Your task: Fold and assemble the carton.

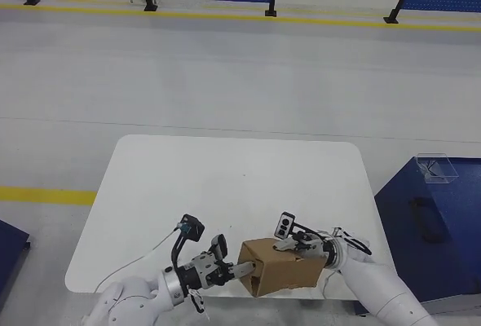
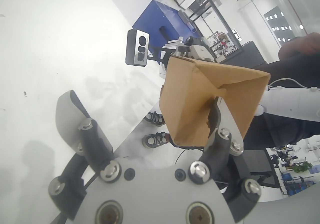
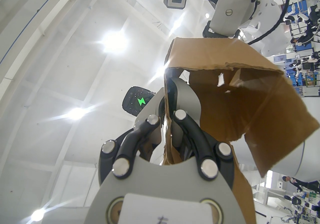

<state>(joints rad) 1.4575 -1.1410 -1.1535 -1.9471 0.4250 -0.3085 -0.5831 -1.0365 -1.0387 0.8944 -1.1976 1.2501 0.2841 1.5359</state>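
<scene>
Right fingers (image 3: 186, 99) are clamped on one wall of the carton (image 1: 277, 265), one inside and one outside with the cardboard pinched between them. Left fingers (image 2: 228, 122) are spread wide. One is poked into the flap seam at the opposite end and the other hangs free, so on that side it's more of a push than a grip.

The carton sits between the two arms right at the near edge of the desk (image 1: 224, 179). I honestly can't tell if its bottom touches the surface or floats just above it.

Progress-wise I'd say roughly halfway. The body is popped up into a proper box shape. The end by the left fingers looks mostly folded in, though the right wrist view shows bits of light through gaps there, so it isn't seated tight. The end by the right fingers is wide open, with ragged flaps loose and not yet tucked.

As for room, the near edge is the worry, since a slip there means a drop to the floor. The blue cabinet (image 1: 444, 220) stands just beside the desk on the right arm's side. The bulk of the desk lies on the far side, so I'd shift that way before pressing flaps.
</scene>
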